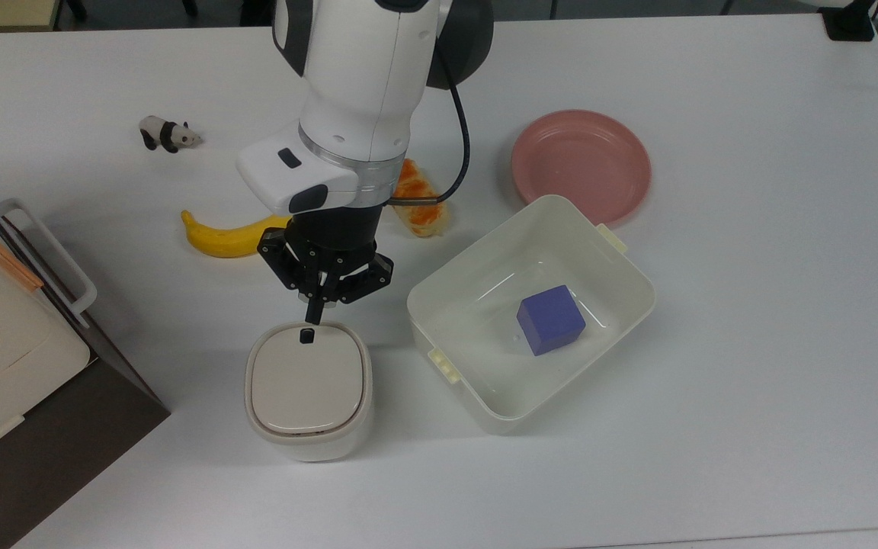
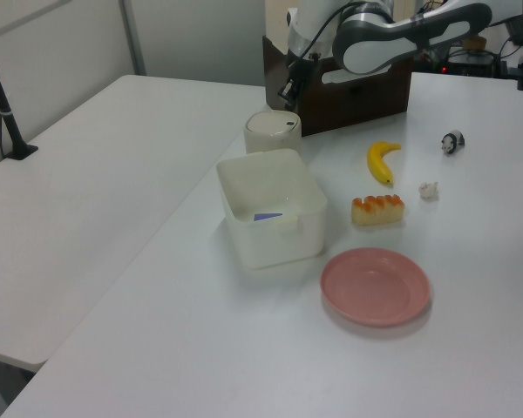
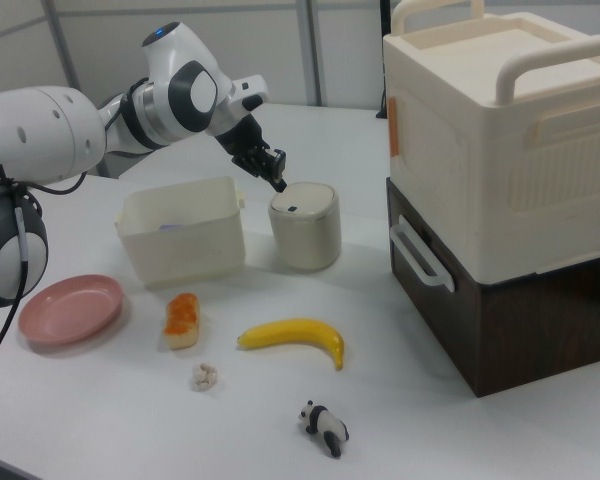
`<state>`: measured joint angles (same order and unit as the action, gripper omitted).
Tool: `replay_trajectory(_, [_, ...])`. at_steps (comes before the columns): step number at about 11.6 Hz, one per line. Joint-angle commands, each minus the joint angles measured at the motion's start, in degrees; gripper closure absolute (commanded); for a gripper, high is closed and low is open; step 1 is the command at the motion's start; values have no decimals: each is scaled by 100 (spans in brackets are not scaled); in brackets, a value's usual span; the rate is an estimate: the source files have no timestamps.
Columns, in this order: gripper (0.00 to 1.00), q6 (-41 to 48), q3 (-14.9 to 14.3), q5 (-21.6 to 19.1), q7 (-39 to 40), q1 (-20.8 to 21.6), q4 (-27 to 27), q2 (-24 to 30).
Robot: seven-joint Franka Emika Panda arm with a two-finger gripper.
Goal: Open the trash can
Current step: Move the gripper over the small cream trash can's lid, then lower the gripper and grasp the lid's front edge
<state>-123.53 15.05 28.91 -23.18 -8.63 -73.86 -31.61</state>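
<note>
The trash can [image 1: 308, 389] is a small cream bin with a beige lid lying flat and shut, and a small black button [image 1: 306, 335] at the lid's far edge. It also stands beside the white tub in the left view [image 2: 273, 131] and the right view [image 3: 305, 224]. My gripper [image 1: 314, 314] hangs with its fingers shut together, pointing down, tip just above and slightly behind the button. In the right view the gripper [image 3: 279, 183] hovers a little above the lid's rim. It holds nothing.
A white tub [image 1: 622, 305] holding a blue cube [image 1: 550, 319] sits right of the can in the top view. A banana [image 1: 225, 237], bread [image 1: 424, 210], pink plate [image 1: 581, 165] and toy panda [image 1: 168, 135] lie behind. A cream and brown box stack [image 3: 500, 190] stands close by.
</note>
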Motion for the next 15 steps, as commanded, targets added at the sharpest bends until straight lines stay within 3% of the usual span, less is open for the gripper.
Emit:
replay_trajectory(1, [100,-92,-72,220,-178,55,-111,42])
replay_trajectory(15, [100,-655,-213,642,-319,2,-304,-222])
